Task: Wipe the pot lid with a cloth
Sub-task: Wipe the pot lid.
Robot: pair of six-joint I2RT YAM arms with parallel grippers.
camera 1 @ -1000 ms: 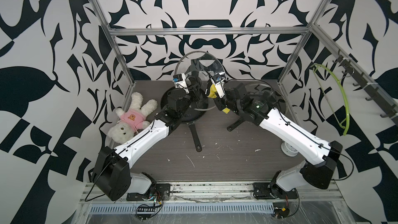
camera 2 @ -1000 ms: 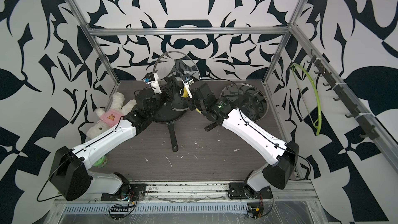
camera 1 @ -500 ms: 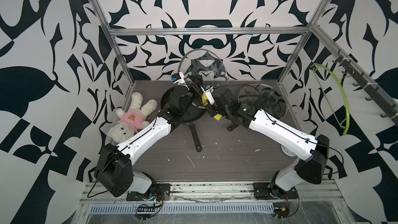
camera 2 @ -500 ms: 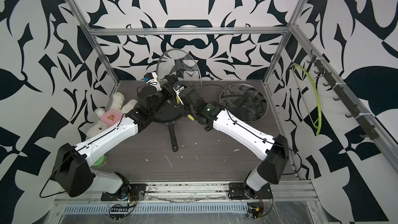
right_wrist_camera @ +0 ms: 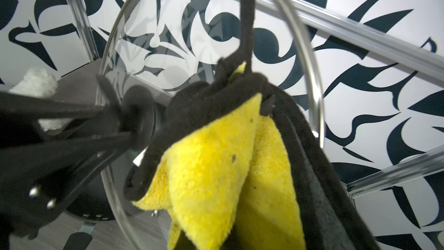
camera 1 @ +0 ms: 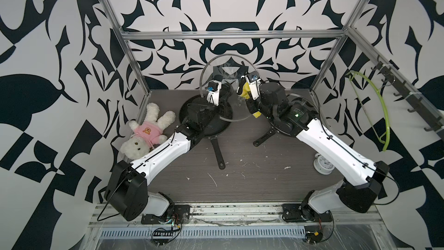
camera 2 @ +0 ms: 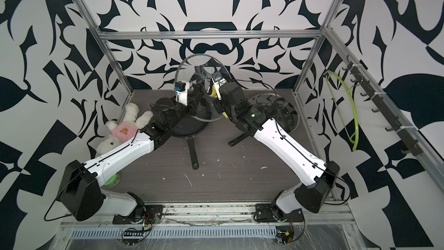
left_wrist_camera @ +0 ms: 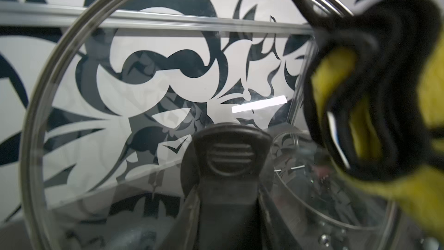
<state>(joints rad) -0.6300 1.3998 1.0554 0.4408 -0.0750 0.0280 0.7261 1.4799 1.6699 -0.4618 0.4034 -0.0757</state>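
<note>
The pot lid (camera 1: 225, 63) (camera 2: 192, 66) is round clear glass with a metal rim and stands on edge in the air above a black frying pan. My left gripper (camera 1: 225, 93) (camera 2: 197, 90) is shut on its black knob (left_wrist_camera: 229, 155). My right gripper (camera 1: 242, 84) (camera 2: 212, 85) is shut on the bunched yellow cloth (camera 1: 245, 91) (right_wrist_camera: 216, 164). The cloth lies against the lid's glass (right_wrist_camera: 168, 32) near its rim, on the same side as the knob. Its black loop sticks up. In the left wrist view the cloth (left_wrist_camera: 336, 75) shows in front of the glass (left_wrist_camera: 144, 68). The cloth hides the right fingers.
The black frying pan (camera 1: 206, 126) sits under the lid, handle toward the front. A second pan with its own glass lid (camera 2: 283, 107) lies at the back right. A teddy bear (camera 1: 146, 133) lies left, a white alarm clock (camera 1: 323, 163) right. A green hanger (camera 1: 374, 107) hangs on the right wall.
My right gripper swept the cloth down and left across the lid, then back up to the right side of the glass. The left gripper kept hold of the knob, shifting only slightly.
</note>
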